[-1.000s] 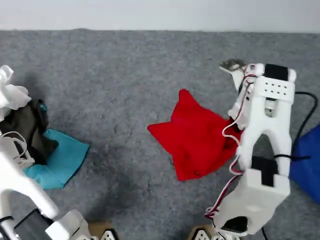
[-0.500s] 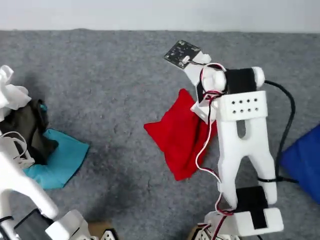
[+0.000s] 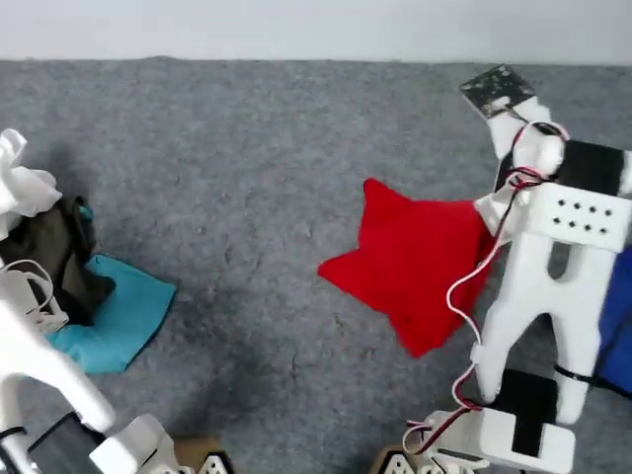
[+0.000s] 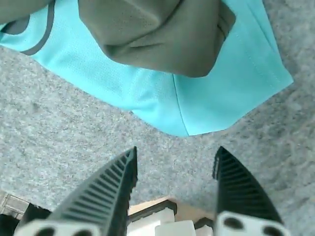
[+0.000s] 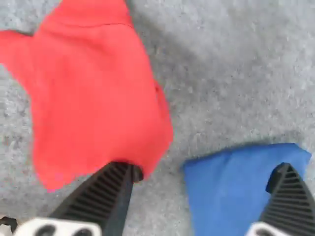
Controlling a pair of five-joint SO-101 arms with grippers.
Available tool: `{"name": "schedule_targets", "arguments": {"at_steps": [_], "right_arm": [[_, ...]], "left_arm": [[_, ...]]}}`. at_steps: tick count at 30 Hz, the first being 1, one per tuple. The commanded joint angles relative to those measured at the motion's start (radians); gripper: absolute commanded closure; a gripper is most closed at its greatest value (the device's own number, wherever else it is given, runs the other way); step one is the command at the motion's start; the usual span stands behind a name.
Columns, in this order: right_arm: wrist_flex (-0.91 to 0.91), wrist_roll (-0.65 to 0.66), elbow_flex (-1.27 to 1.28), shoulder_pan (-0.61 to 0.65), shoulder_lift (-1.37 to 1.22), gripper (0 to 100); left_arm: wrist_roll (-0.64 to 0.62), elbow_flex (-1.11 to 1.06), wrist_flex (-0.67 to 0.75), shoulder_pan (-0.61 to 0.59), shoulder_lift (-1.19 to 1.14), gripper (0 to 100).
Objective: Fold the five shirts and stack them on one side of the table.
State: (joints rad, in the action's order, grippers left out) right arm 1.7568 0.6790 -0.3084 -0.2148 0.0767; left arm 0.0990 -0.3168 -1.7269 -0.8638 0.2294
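Observation:
A crumpled red shirt lies right of the table's middle. My right arm stands over its right edge. In the right wrist view my right gripper is open, one finger over the hem of the red shirt, the other over a blue shirt. The blue shirt shows at the table's right edge. On the left a teal shirt lies under a dark shirt, with a white shirt behind. My left gripper hangs open above the teal shirt and dark shirt.
Grey carpet covers the table, bare between the left pile and the red shirt. A pale wall runs along the far edge. My left arm stands at the front left corner.
My right arm swung left over the red shirt, then back to the right. The red shirt shifted right with it and changed shape. The left arm stayed still.

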Motion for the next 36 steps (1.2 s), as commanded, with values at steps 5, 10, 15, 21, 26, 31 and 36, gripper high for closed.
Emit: {"name": "schedule_targets", "arguments": {"at_steps": [5, 10, 15, 21, 26, 31, 36], "right_arm": [[0.042, 0.069, 0.186, 0.091, -0.019, 60.4], [0.042, 0.071, 0.27, 0.127, 0.065, 60.4], [0.041, 0.055, 0.325, 0.266, 0.124, 60.4], [-0.09, 0.051, 0.539, 0.541, 0.071, 60.4], [-0.24, 0.052, 0.563, 0.498, -0.019, 60.4], [-0.306, 0.055, 0.47, 0.358, -0.119, 60.4], [-0.318, 0.057, 0.356, 0.315, -0.271, 61.8]], "left_arm": [[0.014, -0.005, -0.029, 0.002, 0.032, 76], [0.014, -0.059, -0.029, 0.002, 0.038, 76], [0.014, -0.099, -0.029, 0.002, 0.038, 76], [0.014, -0.105, -0.028, 0.002, 0.038, 76], [0.014, -0.101, -0.029, 0.0, 0.04, 76], [0.014, -0.101, -0.029, 0.0, 0.04, 76], [0.014, -0.101, -0.029, 0.002, 0.04, 76]]}}
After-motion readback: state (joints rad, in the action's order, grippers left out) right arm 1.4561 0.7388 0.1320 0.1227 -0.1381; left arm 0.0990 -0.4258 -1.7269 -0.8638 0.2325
